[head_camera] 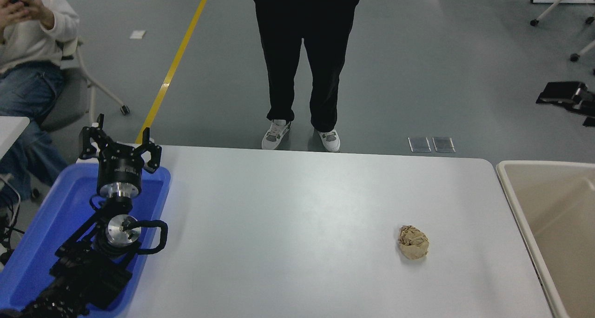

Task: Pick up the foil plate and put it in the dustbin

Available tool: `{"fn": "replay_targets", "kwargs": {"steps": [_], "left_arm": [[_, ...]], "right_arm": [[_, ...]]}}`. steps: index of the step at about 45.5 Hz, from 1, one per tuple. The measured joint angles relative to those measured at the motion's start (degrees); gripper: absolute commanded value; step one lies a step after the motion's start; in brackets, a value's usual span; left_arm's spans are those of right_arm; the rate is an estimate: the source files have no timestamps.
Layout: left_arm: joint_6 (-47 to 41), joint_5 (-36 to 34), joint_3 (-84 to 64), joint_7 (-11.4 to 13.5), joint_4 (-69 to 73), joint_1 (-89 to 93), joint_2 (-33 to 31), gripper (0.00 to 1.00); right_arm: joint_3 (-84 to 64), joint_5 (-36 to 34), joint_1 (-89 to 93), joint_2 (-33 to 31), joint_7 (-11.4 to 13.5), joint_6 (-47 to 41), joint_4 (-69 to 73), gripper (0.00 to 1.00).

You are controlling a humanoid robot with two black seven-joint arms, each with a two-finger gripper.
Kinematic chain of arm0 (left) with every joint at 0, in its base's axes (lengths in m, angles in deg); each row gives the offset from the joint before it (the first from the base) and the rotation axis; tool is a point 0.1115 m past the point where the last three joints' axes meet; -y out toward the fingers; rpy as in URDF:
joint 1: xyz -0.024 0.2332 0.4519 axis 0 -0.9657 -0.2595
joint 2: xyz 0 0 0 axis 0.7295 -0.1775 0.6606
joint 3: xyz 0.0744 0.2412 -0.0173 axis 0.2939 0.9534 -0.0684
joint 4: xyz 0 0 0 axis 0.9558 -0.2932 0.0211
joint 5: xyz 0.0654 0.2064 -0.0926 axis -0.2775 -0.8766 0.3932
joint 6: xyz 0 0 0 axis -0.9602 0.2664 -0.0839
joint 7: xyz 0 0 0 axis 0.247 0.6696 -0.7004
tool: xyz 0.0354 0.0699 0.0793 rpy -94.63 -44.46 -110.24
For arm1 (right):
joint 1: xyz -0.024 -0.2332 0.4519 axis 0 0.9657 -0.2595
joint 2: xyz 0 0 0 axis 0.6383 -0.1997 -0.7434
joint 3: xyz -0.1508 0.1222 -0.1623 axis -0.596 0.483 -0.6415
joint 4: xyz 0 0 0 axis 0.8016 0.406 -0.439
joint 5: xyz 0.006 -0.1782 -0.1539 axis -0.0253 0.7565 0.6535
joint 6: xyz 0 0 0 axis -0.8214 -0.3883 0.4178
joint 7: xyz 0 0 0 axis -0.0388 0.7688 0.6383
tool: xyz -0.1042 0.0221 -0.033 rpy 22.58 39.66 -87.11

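A single high head camera on the robot's side looks forward and down across the table (297,206), taking in the bin (548,215) at right and floor beyond.

So on the white worktop (297,206) there's a crumpled brown paper ball (413,242) sitting around 4 o'clock, and a blue plastic tray (42,225) over at 8 o'clock. Someone in black trousers and white sneakers (300,62) stands at 12, another person (28,53) (holding a phone) sits at 10. Yellow floor line (174,64) runs behind.
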Motion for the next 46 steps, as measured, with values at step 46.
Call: {"fn": "replay_targets", "kwargs": {"steps": [46], "left_arm": [[0.0,0.0,0.0,0.0,0.0,0.0,0.0,0.99]], "right_arm": [[8.5,-15.7,-6.4,29.1,-0.5,-22.0,12.0,1.0]]}}
